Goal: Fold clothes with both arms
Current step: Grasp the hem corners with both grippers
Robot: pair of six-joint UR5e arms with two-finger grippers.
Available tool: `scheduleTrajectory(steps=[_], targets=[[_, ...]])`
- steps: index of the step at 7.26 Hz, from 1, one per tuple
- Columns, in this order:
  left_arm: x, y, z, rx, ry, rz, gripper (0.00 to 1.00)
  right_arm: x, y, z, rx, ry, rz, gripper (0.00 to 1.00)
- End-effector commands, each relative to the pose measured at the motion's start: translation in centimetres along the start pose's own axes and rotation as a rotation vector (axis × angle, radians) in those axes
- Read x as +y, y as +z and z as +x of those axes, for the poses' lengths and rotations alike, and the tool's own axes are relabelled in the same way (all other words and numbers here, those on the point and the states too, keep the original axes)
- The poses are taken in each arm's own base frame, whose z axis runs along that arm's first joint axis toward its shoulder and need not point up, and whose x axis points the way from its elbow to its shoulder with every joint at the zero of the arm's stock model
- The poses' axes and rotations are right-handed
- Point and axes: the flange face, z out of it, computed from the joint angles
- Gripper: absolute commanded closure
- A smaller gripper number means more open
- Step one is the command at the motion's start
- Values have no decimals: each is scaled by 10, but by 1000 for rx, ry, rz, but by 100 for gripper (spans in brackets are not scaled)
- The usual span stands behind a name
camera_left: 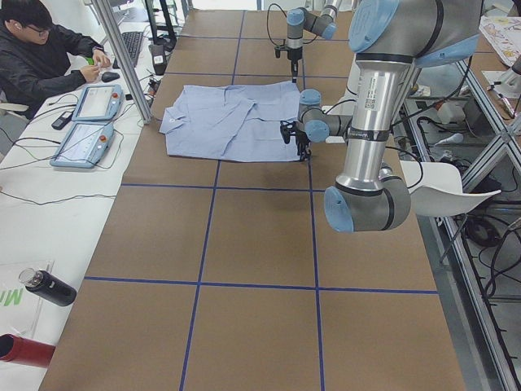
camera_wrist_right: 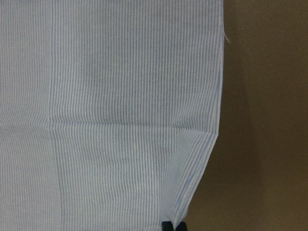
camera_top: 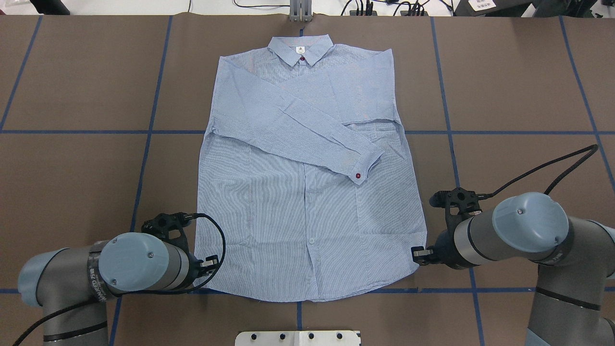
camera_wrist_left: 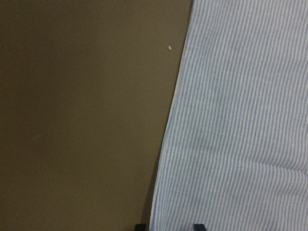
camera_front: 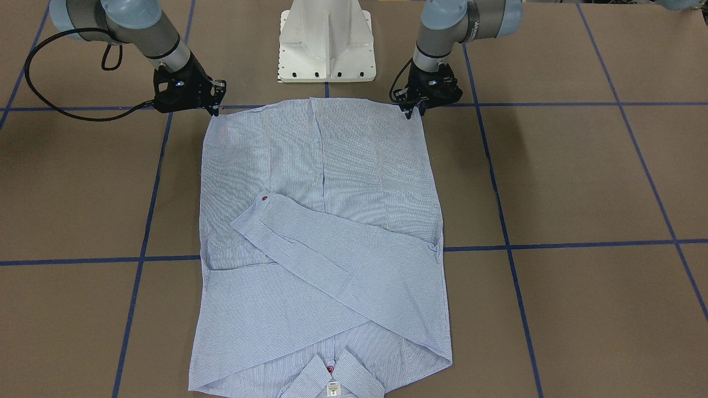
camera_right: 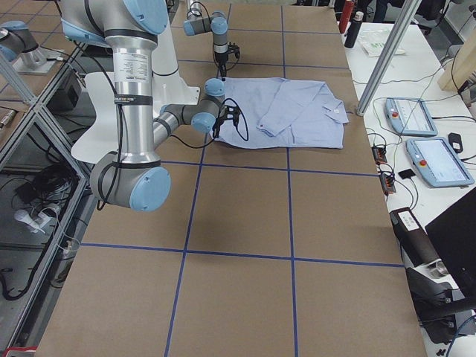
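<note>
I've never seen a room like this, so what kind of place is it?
Probably a robot research lab, not a home. Two robot arms reach to a shirt on a table marked with blue tape lines, and a person sits alongside with control tablets.

We see wide bare table (camera_top: 72,192) to pass on both outer sides of the shirt (camera_top: 307,230). On its robot side the white pedestal base (camera_top: 298,338) stands in the way, near the cloth; beyond the collar (camera_top: 300,50), a grey post (camera_top: 300,10).
</note>
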Motion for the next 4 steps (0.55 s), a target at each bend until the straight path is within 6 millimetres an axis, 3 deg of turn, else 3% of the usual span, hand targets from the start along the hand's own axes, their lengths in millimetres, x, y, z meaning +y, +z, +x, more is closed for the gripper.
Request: scheduleTrajectory(steps=[1,3,4], targets=[[0,1,-1,-4,0,1,58,0,0,0,1,0,0,100],[0,0,-1,-11,-2,1,61,0,0,0,1,0,0,100],[0,0,0,-10,-1,1,68,0,-1,0,-2,0,2,100]])
